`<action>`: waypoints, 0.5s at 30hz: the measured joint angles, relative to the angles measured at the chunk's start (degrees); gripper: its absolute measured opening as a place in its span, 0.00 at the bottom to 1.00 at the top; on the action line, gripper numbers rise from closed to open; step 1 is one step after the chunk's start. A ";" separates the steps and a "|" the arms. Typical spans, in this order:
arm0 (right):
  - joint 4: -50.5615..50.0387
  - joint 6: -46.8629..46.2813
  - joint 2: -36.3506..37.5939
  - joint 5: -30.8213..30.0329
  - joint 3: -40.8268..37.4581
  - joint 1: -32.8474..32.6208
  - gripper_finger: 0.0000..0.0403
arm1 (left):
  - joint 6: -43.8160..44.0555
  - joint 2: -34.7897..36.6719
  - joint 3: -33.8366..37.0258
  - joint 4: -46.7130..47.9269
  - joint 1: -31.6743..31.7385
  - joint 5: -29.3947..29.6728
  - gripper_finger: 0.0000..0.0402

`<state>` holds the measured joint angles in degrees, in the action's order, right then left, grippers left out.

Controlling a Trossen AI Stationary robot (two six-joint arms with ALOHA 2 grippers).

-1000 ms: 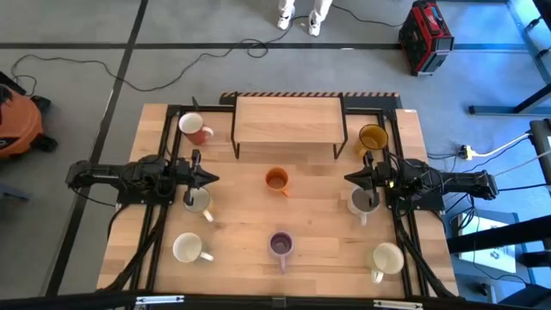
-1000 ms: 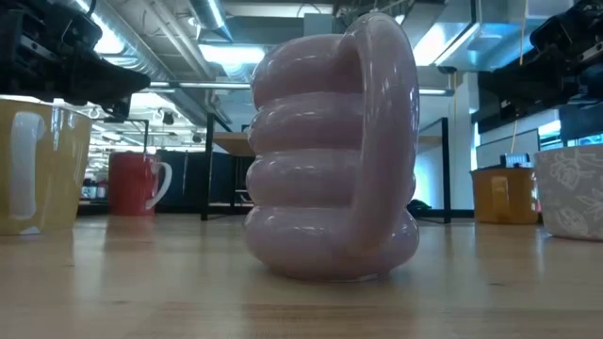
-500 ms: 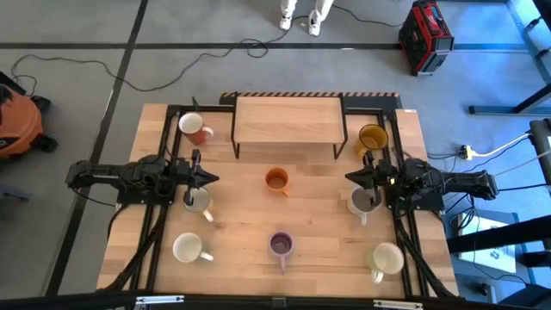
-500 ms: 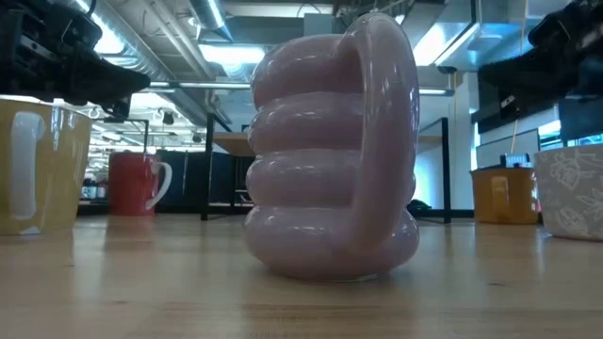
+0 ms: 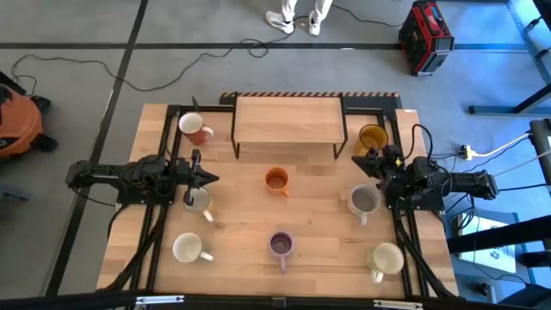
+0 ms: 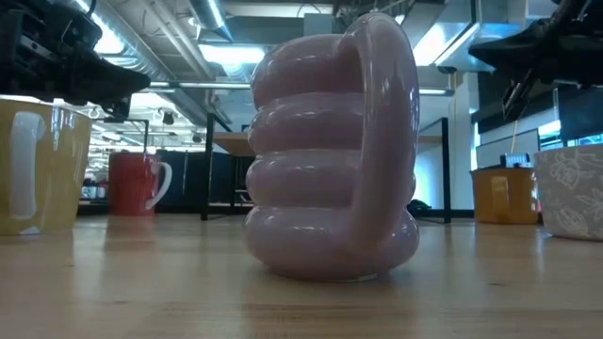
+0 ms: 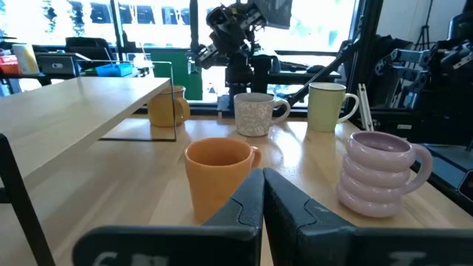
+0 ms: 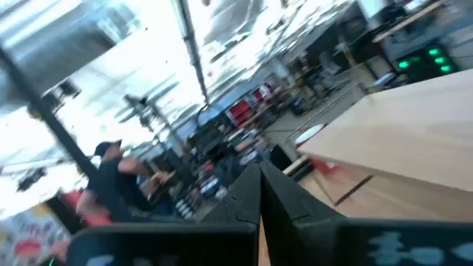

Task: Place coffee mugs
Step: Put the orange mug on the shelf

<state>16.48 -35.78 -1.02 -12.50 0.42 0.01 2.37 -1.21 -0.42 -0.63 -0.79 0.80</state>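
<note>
Right tool (image 5: 368,155) swinging away from the grey mug (image 5: 363,200) toward the far right, closed and empty, now hanging beside the mustard mug (image 5: 372,137), tilted upward so that its wrist view is taking in the room and a person there. Likely lining up on the mustard mug as the next pick, though no mug lifted yet. Left tool (image 5: 209,179) holding its spot, pinched shut on nothing, just over a cream mug (image 5: 198,201) at left centre. Mugs sitting spread over the bench (image 5: 318,215): red-orange mug (image 5: 194,127) far left, orange mug (image 5: 276,179) in the centre, purple ribbed mug (image 5: 281,244) near centre, white mug (image 5: 188,249) near left, cream mug (image 5: 386,257) near right. Standing at the far middle, a low wooden shelf (image 5: 287,119) on black legs, nothing on it. Pale wood bench, black frame rails running under each arm. Beyond, grey floor with loose cables, a red case (image 5: 424,35) and a person's white shoes (image 5: 295,19).
</note>
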 joint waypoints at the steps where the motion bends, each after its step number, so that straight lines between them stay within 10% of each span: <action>1: 0.05 -0.39 0.00 -0.45 -0.02 0.02 0.00 | 0.00 0.00 -0.01 -0.01 0.01 0.00 0.00; 15: 0.16 -7.46 -0.02 -7.23 -0.02 0.00 0.00 | 5.39 0.00 0.05 -24.38 0.01 7.94 0.00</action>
<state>16.64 -43.24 -1.04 -19.72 0.40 0.02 7.76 -1.21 -0.36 -25.02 -0.78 8.74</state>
